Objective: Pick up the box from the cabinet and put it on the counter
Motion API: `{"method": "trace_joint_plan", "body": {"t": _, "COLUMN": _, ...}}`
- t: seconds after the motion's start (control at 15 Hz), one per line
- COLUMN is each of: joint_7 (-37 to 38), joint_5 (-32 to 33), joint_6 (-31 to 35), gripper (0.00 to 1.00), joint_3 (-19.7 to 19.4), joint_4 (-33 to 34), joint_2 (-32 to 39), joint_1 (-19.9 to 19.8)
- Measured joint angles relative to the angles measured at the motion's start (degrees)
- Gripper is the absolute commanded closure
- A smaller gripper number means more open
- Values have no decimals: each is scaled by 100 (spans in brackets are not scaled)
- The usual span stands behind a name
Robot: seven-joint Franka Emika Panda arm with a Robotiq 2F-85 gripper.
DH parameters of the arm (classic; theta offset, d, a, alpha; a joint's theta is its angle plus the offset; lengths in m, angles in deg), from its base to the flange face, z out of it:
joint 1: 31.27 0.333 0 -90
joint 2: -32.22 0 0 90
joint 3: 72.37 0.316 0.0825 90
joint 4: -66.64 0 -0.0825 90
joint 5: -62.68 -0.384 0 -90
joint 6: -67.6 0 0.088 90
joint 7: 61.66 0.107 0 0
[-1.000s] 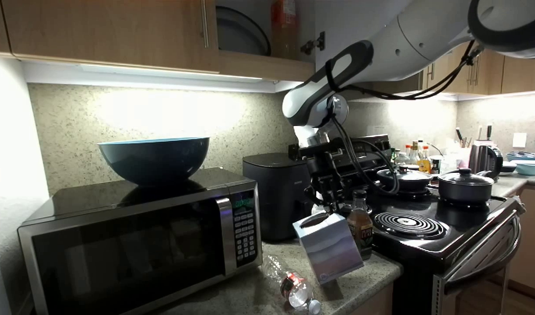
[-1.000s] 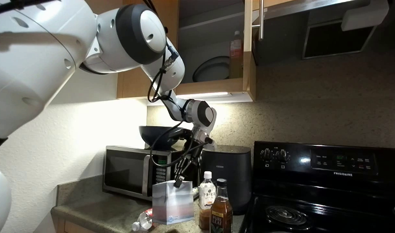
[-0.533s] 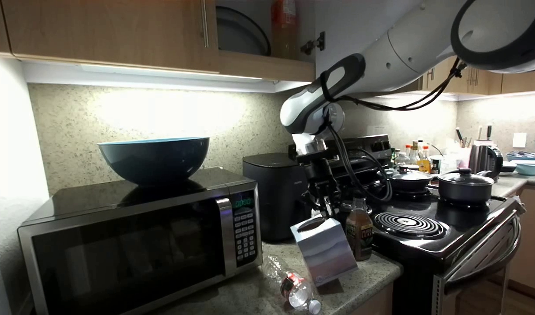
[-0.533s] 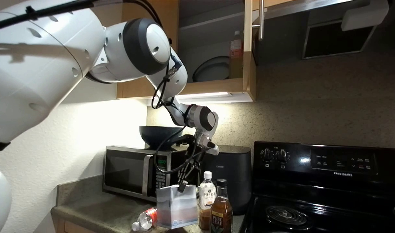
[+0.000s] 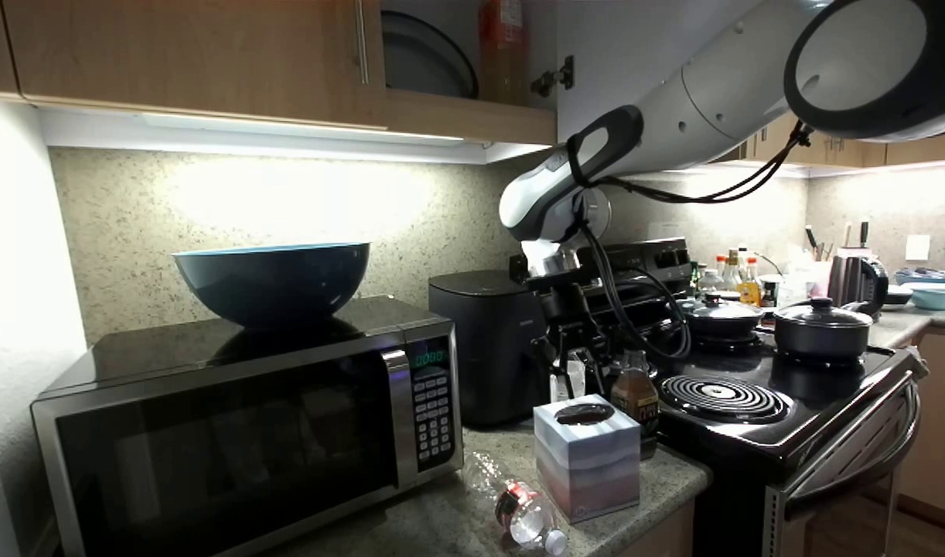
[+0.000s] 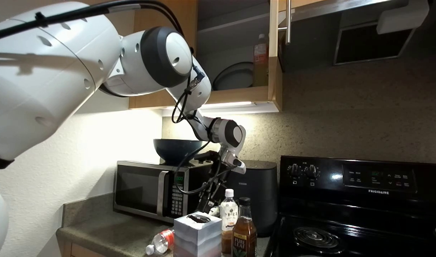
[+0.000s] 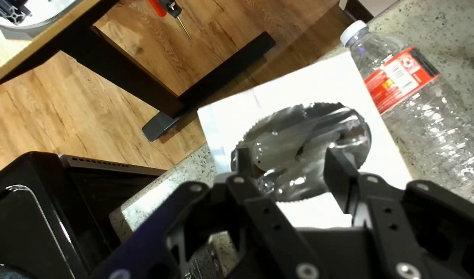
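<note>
The box (image 5: 588, 464), a pale carton with grey-blue and pinkish bands and an oval film-covered opening on top, stands upright on the counter (image 5: 677, 483) near its front edge. It also shows in an exterior view (image 6: 197, 237) and in the wrist view (image 7: 322, 79). My gripper (image 5: 577, 381) is open and empty, just behind and above the box's top. In the wrist view my gripper (image 7: 287, 158) has its fingers apart, with the box's top showing beyond and between them. The cabinet (image 5: 457, 116) is above, with one door open.
A clear plastic bottle (image 5: 519, 510) lies left of the box. A brown tea bottle (image 5: 635, 398) and a white-labelled bottle (image 6: 228, 214) stand close by. A microwave (image 5: 248, 441) with a bowl (image 5: 275, 282), a black appliance (image 5: 488, 348) and the stove (image 5: 751, 394) flank the spot.
The box was tilted in my gripper's hold; now it stands upright on the counter. My gripper has opened, let go of it and moved slightly back from it.
</note>
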Motion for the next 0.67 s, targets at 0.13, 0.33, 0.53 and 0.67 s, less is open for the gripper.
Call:
{"method": "trace_joint_plan", "body": {"t": 0.13, "joint_7": 0, "joint_5": -69, "joint_6": -3, "gripper": 5, "joint_3": -1, "joint_4": 38, "joint_2": 17, "joint_1": -45}}
{"method": "trace_joint_plan", "body": {"t": 0.33, "joint_7": 0, "joint_5": -208, "joint_6": -36, "gripper": 0, "joint_3": -1, "joint_4": 119, "joint_2": 26, "joint_1": -82}}
{"method": "trace_joint_plan", "body": {"t": 0.53, "joint_7": 0, "joint_5": -238, "joint_6": -40, "gripper": 0, "joint_3": 8, "joint_4": 247, "joint_2": -44, "joint_1": -42}}
{"method": "trace_joint_plan", "body": {"t": 0.67, "joint_7": 3, "joint_5": -224, "joint_6": -38, "gripper": 0, "joint_3": 10, "joint_4": 291, "joint_2": -183, "joint_1": 51}}
